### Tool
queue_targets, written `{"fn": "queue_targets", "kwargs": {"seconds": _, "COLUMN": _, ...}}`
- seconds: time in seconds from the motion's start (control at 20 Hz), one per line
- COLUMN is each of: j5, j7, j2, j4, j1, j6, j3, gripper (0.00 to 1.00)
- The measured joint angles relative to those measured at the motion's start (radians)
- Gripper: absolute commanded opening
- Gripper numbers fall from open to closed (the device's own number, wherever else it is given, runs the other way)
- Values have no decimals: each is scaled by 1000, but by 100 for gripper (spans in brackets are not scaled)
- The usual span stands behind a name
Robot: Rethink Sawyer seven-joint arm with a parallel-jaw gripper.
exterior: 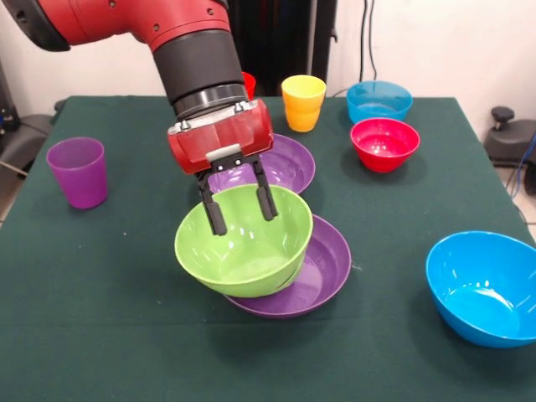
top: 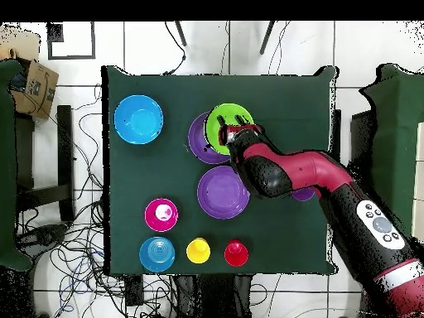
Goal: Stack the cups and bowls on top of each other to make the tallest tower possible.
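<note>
My gripper (exterior: pixel 239 209) is open, with both fingers (exterior: pixel 213 213) reaching down inside the lime green bowl (exterior: pixel 251 255) and not clamping its rim. That bowl sits tilted in a large purple bowl (exterior: pixel 322 272). The overhead view shows the gripper (top: pixel 230 124) over the lime green bowl (top: pixel 232 114), which overlaps a purple bowl (top: pixel 197 139). A second purple bowl (exterior: pixel 289 163) lies behind the gripper. The large blue bowl (exterior: pixel 481 289) stands alone at the right. A purple cup (exterior: pixel 77 172) is at the left and a yellow-orange cup (exterior: pixel 303 102) at the back. The red cup (exterior: pixel 249 84) peeks from behind the arm.
A small red bowl (exterior: pixel 385 142) and a small light blue bowl (exterior: pixel 378 100) stand at the back right. From above, the light blue bowl (top: pixel 156 253), yellow cup (top: pixel 198 250) and red cup (top: pixel 236 252) line the table's bottom edge. The arm (top: pixel 290 174) crosses its right half.
</note>
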Motion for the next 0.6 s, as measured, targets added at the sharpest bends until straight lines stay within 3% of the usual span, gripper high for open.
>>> {"fn": "queue_targets", "kwargs": {"seconds": 0.35, "j5": 88, "j7": 0, "j2": -49, "j4": -24, "j1": 7, "j6": 55, "j3": 16, "gripper": 100}}
{"fn": "queue_targets", "kwargs": {"seconds": 0.6, "j5": 133, "j7": 0, "j2": -72, "j4": -98, "j1": 53, "j6": 124, "j3": 8, "gripper": 100}}
